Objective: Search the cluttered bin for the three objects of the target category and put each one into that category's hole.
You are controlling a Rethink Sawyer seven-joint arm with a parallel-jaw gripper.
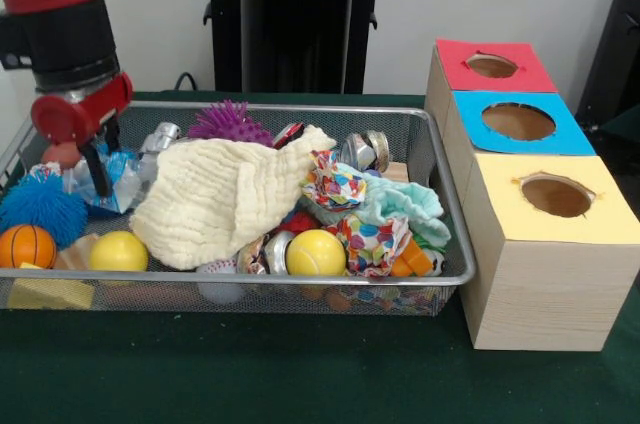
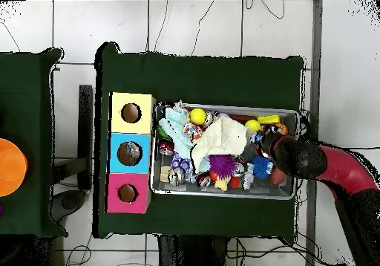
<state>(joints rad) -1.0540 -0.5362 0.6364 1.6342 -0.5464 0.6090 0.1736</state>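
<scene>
The silver wire-mesh bin (image 1: 440, 159) holds mixed clutter; it also shows in the overhead view (image 2: 223, 105). One crushed clear bottle with a blue-and-white label (image 1: 120, 182) lies at the bin's left end in the front view. My red and black gripper (image 1: 98, 176) reaches down into the bin right at this bottle, touching or just beside it. I see no other bottles; a cream cloth (image 1: 225, 194) covers the bin's middle. In the overhead view my arm (image 2: 300, 157) hides the gripper and the bottle.
Three wooden boxes with holes stand beside the bin: red (image 1: 490, 66), blue (image 1: 518, 122), yellow (image 1: 555, 194). In the bin are a purple spiky ball (image 1: 230, 122), a blue fuzzy ball (image 1: 40, 206), an orange ball (image 1: 25, 244), yellow balls (image 1: 315, 252), crushed cans (image 1: 365, 149) and patterned cloths (image 1: 345, 194).
</scene>
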